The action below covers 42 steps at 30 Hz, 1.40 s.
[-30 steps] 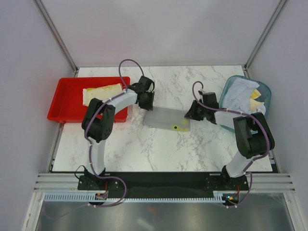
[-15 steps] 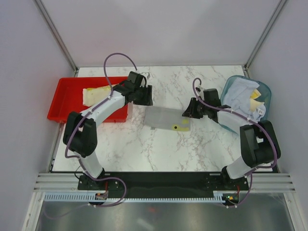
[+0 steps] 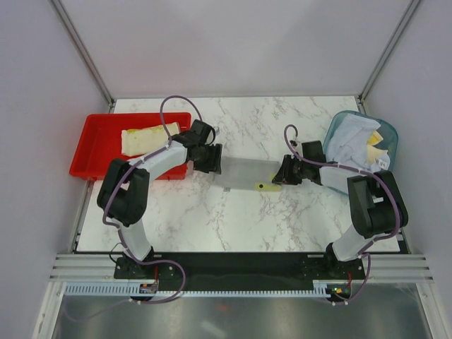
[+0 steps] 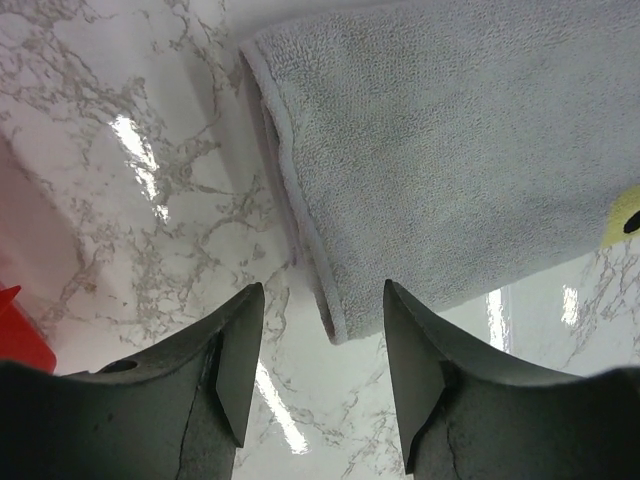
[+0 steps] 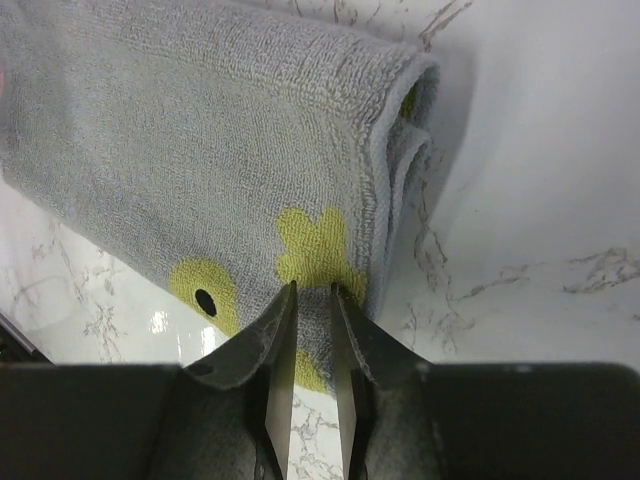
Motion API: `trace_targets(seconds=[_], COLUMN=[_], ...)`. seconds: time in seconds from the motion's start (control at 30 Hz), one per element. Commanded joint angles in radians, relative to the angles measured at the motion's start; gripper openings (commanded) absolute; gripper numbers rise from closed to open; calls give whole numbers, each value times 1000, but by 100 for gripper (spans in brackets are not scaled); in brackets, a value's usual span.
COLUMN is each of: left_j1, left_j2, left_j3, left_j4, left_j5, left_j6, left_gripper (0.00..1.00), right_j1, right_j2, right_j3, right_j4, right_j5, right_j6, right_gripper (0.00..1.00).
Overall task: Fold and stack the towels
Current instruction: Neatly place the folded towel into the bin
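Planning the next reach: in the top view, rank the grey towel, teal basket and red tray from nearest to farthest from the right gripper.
1. Grey towel, mid-table, right at the right gripper.
2. Teal basket, at the table's right edge.
3. Red tray, far left.

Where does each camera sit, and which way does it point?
Top: above and behind, looking down at the table; the left arm and right arm show.
Left wrist: on the left arm, looking past the open left claw at the grey towel.
Right wrist: on the right arm, past the right claw at that towel's yellow marks.
All three share the towel.
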Motion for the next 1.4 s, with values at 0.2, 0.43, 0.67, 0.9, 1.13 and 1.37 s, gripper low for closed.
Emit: trace_targets(seconds=[0.2,0.43,0.67,0.9,1.13,1.37], left_j1=[31,33,33,30,20,22], left_j2=[132,154,152,183,172,101], left_j3=[38,29,20,28,31,200], left_j4=[45,68,103,143,142,-41], left_j5=[120,123,126,138,195,39], left_j6=[-14,-31,-47,-103,-126,-140], left_gripper=[60,60,60,51,9,2], right_j1=[1,-1,4,8,13,22], right_j2=[-127,-302,-346,-369,-414,-454], right_j3=[10,53,75,76,43,56], right_j4=[23,-35,-65,-84,-82,-52], right_j5=[-49,-47,-46,-44,-62,-56], right_j6=[-17,5,6,-3,5,28], right_gripper=[29,31,31,31,31,32])
